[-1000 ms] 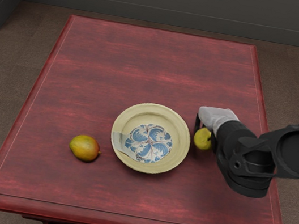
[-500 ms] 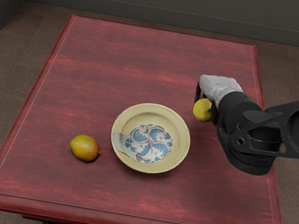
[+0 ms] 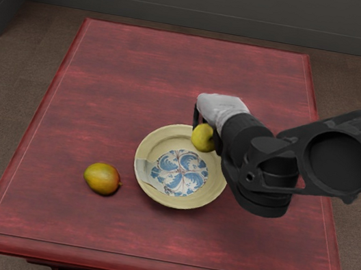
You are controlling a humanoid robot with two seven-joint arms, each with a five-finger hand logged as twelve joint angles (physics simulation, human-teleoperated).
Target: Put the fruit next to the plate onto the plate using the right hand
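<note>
Clasping yellow fruit (image 3: 202, 137), right hand (image 3: 220, 110) seemingly over plate (image 3: 176, 202); red table (image 3: 177, 72), brown floor (image 3: 16, 80).

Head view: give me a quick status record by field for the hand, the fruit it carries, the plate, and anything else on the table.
right hand: shut on the yellow fruit, arm coming in from the right edge
yellow fruit: in the grasp, over the plate's far-right rim, not released
plate: cream rim, blue pattern, near the middle of the table; no fruit lying in it
second fruit: yellow-red, on the table left of the plate, apart from it
task state: placing not yet done
</note>
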